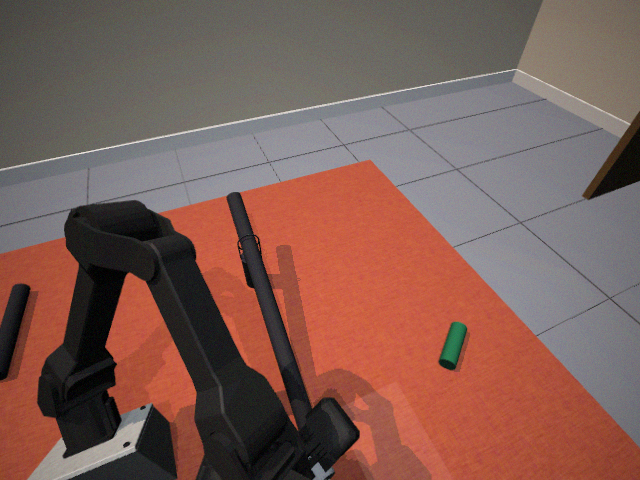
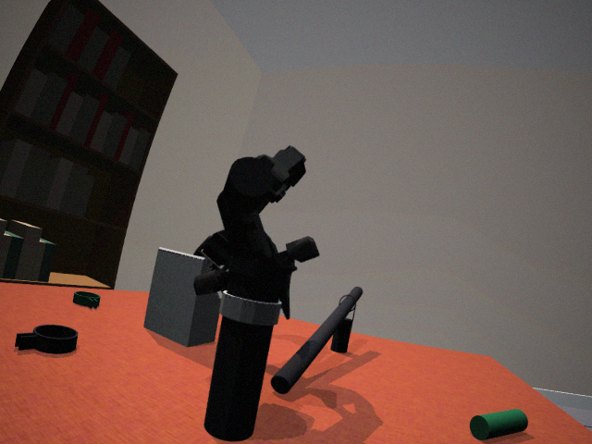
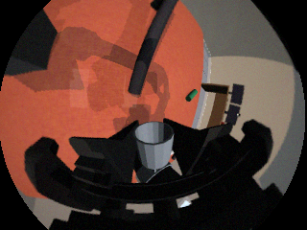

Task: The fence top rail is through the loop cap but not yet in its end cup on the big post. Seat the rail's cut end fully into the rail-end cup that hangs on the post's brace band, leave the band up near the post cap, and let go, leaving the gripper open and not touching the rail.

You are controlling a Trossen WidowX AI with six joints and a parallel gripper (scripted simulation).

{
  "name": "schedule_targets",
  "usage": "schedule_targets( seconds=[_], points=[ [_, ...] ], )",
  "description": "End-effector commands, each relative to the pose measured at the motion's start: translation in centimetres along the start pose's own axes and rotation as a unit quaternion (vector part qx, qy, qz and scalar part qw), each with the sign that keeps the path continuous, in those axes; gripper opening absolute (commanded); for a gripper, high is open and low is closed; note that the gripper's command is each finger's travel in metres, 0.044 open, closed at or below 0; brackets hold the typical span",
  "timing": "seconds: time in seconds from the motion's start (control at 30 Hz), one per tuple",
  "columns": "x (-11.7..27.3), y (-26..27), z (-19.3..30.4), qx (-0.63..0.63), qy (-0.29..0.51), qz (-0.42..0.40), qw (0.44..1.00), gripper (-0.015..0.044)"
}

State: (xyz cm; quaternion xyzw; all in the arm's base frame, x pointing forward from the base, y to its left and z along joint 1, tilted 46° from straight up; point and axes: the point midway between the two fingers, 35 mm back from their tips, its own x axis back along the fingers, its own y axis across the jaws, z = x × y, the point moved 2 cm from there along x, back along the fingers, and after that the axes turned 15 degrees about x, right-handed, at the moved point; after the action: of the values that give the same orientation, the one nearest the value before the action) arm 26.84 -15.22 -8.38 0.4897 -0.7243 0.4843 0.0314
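Wrist view showed my end effector partly closed, seemingly gripping the cup. The rail stretched toward the counter's far edge, unseated; a skewed pull risked missing its cut end.

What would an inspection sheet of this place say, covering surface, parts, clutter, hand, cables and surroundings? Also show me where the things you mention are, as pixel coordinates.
Surface: orange mat (image 1: 387, 289) (image 2: 119, 391) (image 3: 29, 120), shadowed.
Parts: rail (image 1: 273, 310) (image 2: 317, 339) (image 3: 146, 59) through the loop (image 1: 238, 243) (image 2: 339, 302), cut end outside the cup (image 3: 153, 149); band (image 2: 251, 309) high on the post (image 2: 239, 377).
Clutter: green rod (image 1: 453, 345) (image 2: 499, 424) (image 3: 192, 95); dark rod (image 1: 14, 330); black clamp (image 2: 55, 339); green clamp (image 2: 86, 299).
Hand (image 1: 317, 454) (image 2: 275, 305) (image 3: 152, 122): shut, apparently on the cup.
Cables: nothing seen.
Surroundings: bookcase (image 1: 610, 157) (image 2: 154, 138) (image 3: 218, 112), plain walls (image 1: 206, 62) (image 2: 406, 166) (image 3: 259, 86).
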Motion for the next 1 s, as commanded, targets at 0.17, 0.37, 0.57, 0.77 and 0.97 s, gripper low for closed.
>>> schedule_targets(
  seconds=[0.17, 0.37, 0.57, 0.77, 0.97],
  points=[
    [-0.3, -0.6, 0.1, -0.031, 0.02, -0.007, 0.999, 0.0],
    [-0.5, -1.0, 0.2, -0.049, 0.03, -0.01, 0.998, 0.0],
    [-0.7, -1.3, 0.3, -0.065, 0.039, -0.012, 0.997, 0.0],
    [-0.9, -1.7, 0.4, -0.089, 0.052, -0.015, 0.995, 0.0],
    [-1.2, -2.0, 0.6, -0.108, 0.063, -0.018, 0.992, 0.0]
  ],
)
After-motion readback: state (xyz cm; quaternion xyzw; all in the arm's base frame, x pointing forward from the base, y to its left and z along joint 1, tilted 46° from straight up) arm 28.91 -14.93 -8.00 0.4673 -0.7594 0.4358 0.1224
